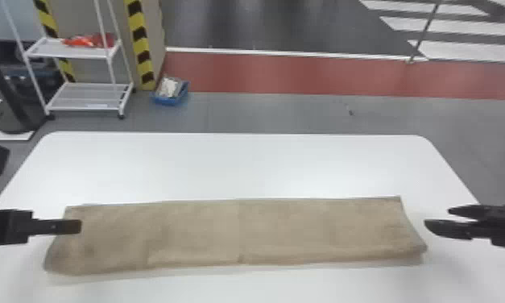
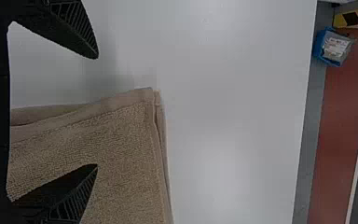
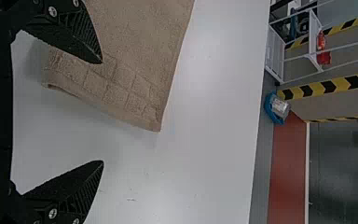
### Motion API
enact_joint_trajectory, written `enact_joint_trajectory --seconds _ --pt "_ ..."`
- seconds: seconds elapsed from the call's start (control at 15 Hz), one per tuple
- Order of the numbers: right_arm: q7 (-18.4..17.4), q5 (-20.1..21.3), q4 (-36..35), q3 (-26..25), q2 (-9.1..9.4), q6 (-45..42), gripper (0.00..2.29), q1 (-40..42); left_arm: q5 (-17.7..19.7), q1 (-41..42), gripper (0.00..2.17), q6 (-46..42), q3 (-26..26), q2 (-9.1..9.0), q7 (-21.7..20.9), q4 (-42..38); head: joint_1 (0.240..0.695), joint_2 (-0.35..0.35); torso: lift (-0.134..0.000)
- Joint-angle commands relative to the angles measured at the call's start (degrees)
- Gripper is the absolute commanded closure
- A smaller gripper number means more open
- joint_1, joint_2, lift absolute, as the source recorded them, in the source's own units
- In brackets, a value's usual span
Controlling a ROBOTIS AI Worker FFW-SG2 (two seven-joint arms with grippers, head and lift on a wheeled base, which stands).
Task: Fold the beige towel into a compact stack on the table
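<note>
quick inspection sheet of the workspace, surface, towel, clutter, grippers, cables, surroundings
surface: white table with rounded far corners
job's things: beige towel, a long folded strip running left to right, layered edges at its left end, not yet a compact stack
clutter: blue plastic bin with items inside, on the floor beyond the table
grippers: left gripper open at the towel's left end; right gripper open at its right end
cables: nothing seen
surroundings: white wheeled rack holding a red-orange bundle; yellow-and-black striped edging; red floor band
</note>
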Motion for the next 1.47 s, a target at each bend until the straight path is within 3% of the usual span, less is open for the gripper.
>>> enact_joint_trajectory --seconds 0.0,1.0,1.4 --pt "0.19 0.00 -0.02 -0.09 0.01 0.00 0.13 0.02 0.00 0.04 0.05 0.00 0.11 0.01 0.00 0.00 0.695 -0.085 -0.124" --pt "0.19 -0.26 -0.55 -0.79 -0.17 0.35 0.12 1.25 0.00 0.83 0.05 0.18 0.28 0.10 -0.44 -0.70 0.695 -0.092 -0.124" --pt "0.19 -0.26 -0.99 -0.96 -0.26 0.35 0.12 1.60 0.79 1.09 0.15 1.58 0.55 -0.43 -1.06 -0.62 0.695 -0.106 -0.124"
